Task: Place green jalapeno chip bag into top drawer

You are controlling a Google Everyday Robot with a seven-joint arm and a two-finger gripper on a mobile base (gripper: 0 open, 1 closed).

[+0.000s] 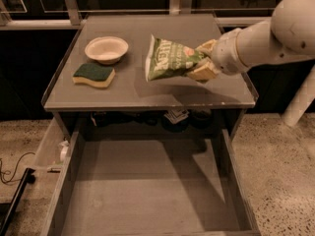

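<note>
The green jalapeno chip bag (167, 59) hangs in the air above the right half of the tabletop, lettering facing me. My gripper (203, 62) comes in from the right on a white arm and is shut on the bag's right end. The top drawer (147, 191) is pulled out wide open below the table's front edge, grey and bare inside. The bag is above the table, not over the drawer.
A white bowl (106, 48) and a green-topped yellow sponge (94, 75) lie on the left of the grey tabletop (138, 90). A narrow pale side tray (53, 149) sits left of the drawer. A black cable (12, 173) lies on the speckled floor at left.
</note>
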